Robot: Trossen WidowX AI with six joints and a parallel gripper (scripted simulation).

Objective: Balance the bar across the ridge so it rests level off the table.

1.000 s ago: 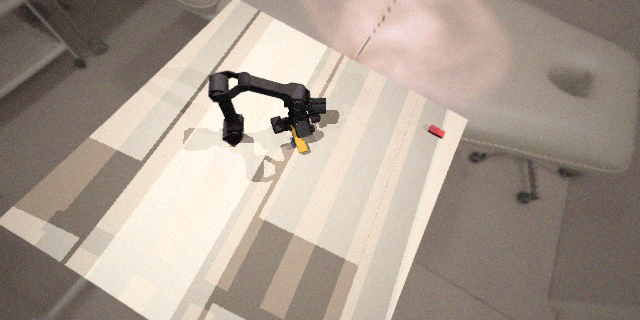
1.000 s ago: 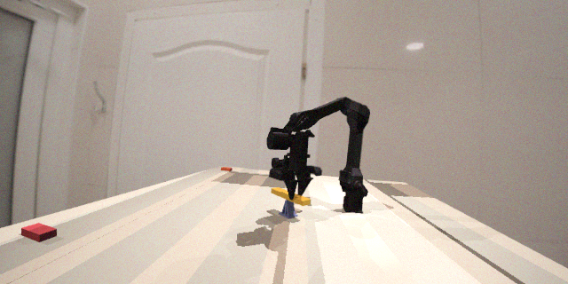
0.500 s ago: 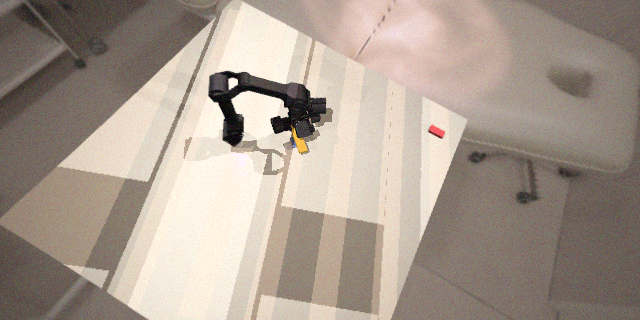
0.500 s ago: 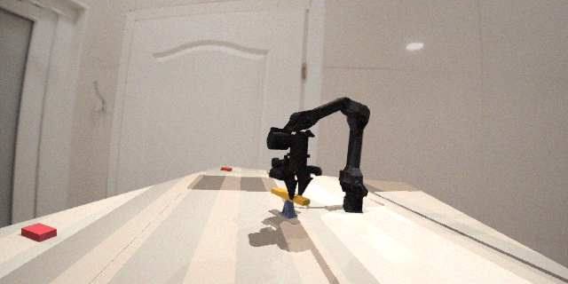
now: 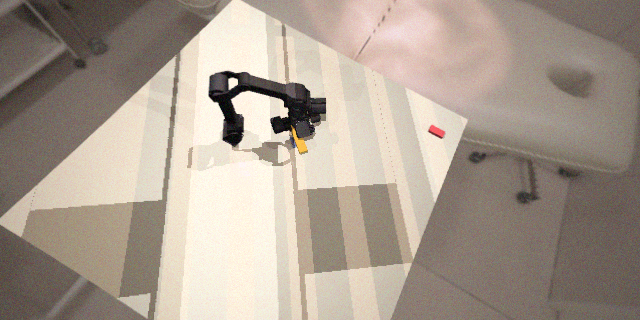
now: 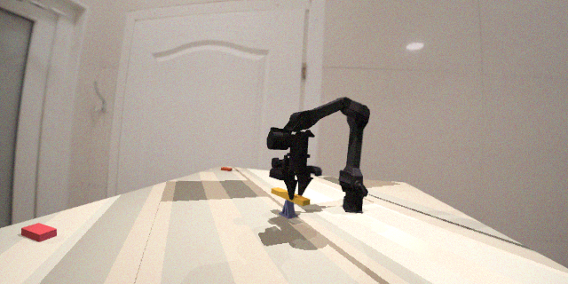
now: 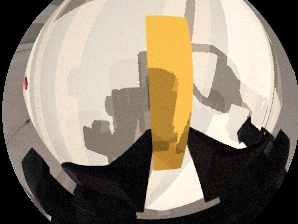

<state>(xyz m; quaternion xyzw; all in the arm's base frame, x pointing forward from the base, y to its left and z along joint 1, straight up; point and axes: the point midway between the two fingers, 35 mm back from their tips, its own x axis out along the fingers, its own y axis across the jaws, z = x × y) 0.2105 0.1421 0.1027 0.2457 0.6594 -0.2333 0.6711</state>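
Pale striping is covering the desk (image 5: 230,225) (image 6: 200,248) (image 7: 100,50) in front of the white door (image 6: 200,120). Right of centre in the exterior frame, the tool (image 5: 303,131) (image 6: 295,196) (image 7: 169,132) is pointing downward, its fingertips pinching the yellow bar (image 5: 301,146) (image 6: 303,201) (image 7: 170,45) by its sides. In the wrist frame, the bar's long axis is running from lower centre toward the top, passing between the fingertips. The bar is lying over the blue ridge (image 5: 293,143) (image 6: 288,210) (image 7: 148,92); full contact is remaining unconfirmed. Release is probably approaching, with levelness deciding it.
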